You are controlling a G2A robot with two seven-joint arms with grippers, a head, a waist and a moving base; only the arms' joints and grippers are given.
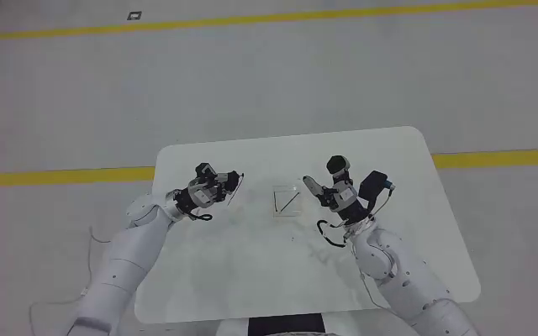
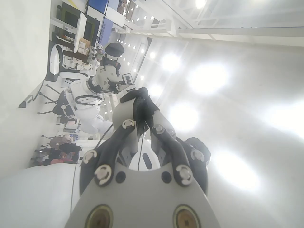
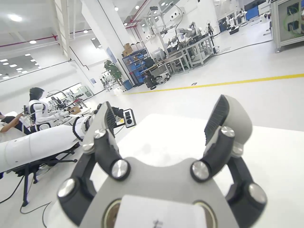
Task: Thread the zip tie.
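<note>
Left wrist view, left pincer (image 2: 142, 103) clamping zip tie (image 2: 140, 148), gripped end hidden.

No text, number or sign is showing legibly. White rectangular label (image 3: 161, 211) is carrying one dark mark, cut off, unreadable.

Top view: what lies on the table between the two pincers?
In the top view, a clear square tray holding two more black zip ties lies between the left pincer, shut on a zip tie, and the open right pincer.
</note>
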